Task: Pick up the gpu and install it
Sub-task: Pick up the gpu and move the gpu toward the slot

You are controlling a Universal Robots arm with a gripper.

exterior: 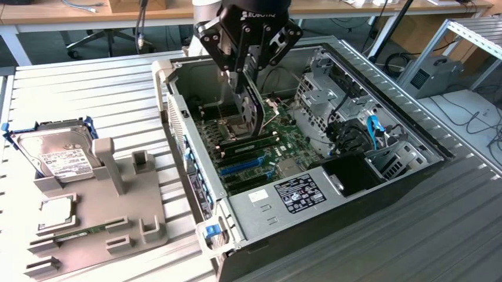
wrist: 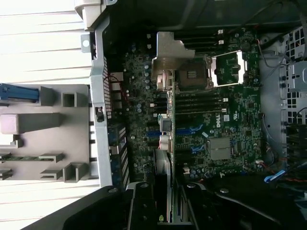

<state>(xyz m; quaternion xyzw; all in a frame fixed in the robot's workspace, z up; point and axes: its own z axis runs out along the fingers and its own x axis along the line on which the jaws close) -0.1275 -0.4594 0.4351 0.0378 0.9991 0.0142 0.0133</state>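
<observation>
Gripper: the gripper point(exterior: 244, 76) is clamped on the gpu point(exterior: 253, 114) — the jaws stand narrow, pressed on the upper end of the thin card, with nothing else between them.
Place of the gpu: it hangs in the air inside the open computer case point(exterior: 330, 235), directly under the gripper. It is above the motherboard point(exterior: 294, 141) and, as far as I can see, does not touch it.
Long axis: the card seems to run downward from the jaws toward the board. In the wrist view its thin edge point(wrist: 166, 158) leads away to the silver bracket point(wrist: 168, 55) at the far end.
Blue slots: the blue slots point(exterior: 239, 167) lie on the board below the card's lower end, a little toward the exterior view's left.
Alignment: in the wrist view the slots point(wrist: 188, 130) run across the line of the card, not along it — so I judge the card stands crosswise to them.
Aside: the hard drive point(exterior: 59, 154) rests on the grey holder point(exterior: 117, 176) beside the case, well apart from the gripper.
</observation>
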